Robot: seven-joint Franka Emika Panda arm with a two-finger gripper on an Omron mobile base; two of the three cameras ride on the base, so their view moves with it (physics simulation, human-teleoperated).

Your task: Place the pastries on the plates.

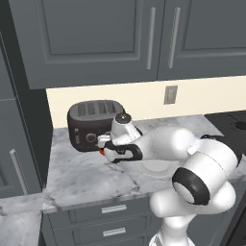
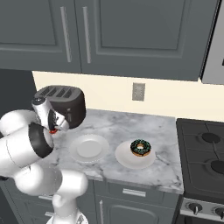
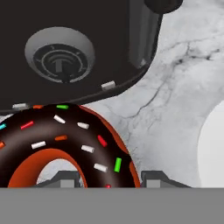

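One doughnut (image 3: pixel 65 144) between gripper (image 3: pixel 107 179) fingertips.

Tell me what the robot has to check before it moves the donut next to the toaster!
1. Gripper around the red-rimmed doughnut: ok, one fingertip in its hole, the other outside its rim.
2. Fingers squeezing it: cannot tell.
3. Empty plate free for it: ok.
4. Other plate taken: ok, green-sprinkled doughnut sits on it.
5. Toaster close by the hand: not ok, lift with care.
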